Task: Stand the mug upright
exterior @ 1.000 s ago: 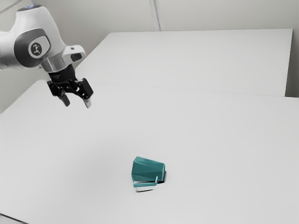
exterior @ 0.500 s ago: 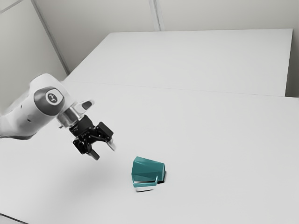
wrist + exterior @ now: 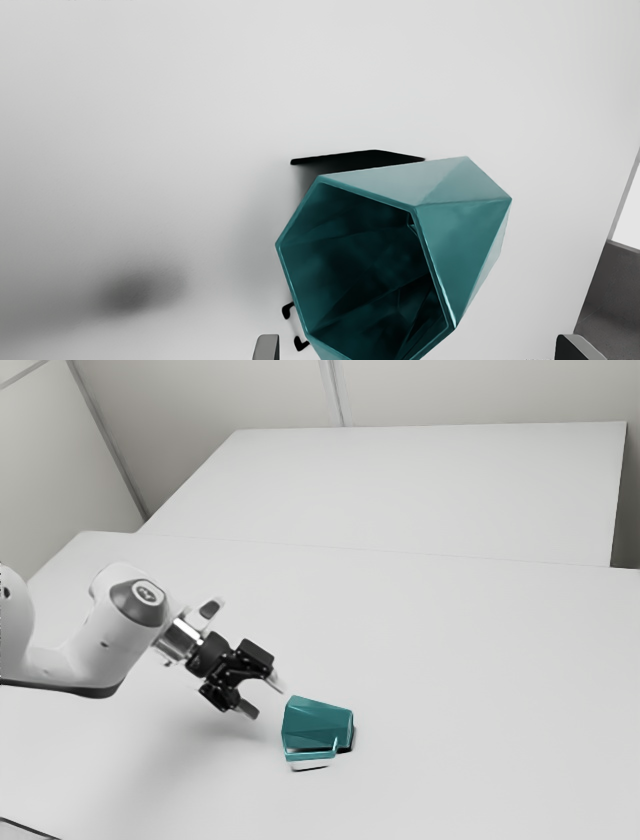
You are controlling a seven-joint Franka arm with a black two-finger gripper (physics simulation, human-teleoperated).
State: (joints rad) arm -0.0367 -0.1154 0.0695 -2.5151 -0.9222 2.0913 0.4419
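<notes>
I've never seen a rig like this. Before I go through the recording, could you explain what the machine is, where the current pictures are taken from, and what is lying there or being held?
The machine is a robot arm, drawn by a simulator. It reaches in from the exterior view's left and ends in a black two-finger gripper.

The exterior picture comes from a camera at the arm's side. The wrist picture comes from a camera on the arm's hand, so its own fingertips show at the bottom edge.

On the pale table, a teal mug lies on its side, its mouth facing the gripper. The fingers are spread and nothing is held.
</notes>
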